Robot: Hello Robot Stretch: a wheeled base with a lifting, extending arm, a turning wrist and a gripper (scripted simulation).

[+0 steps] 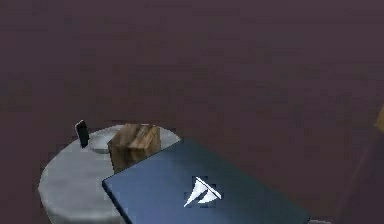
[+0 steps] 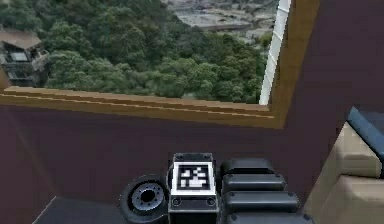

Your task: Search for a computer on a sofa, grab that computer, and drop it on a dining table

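Forward view: the dark-blue computer (image 1: 205, 190) shows near, bottom centre, before a round grey surface (image 1: 65, 180); stiff, flat, slick, probably best taken by a thin edge. Arm side view: the pincer (image 2: 148, 196) sits low beneath a window (image 2: 130, 50); whether it holds anything cannot be told.

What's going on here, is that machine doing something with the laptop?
A one-armed wheeled robot is meant to carry a computer from a sofa to a dining table. Ahead of it, a closed dark blue laptop shows close up, by a round grey table that bears a small dark upright object and a brown box. To the side, its gripper sits below a window, near a beige sofa. Whether it holds anything cannot be told.
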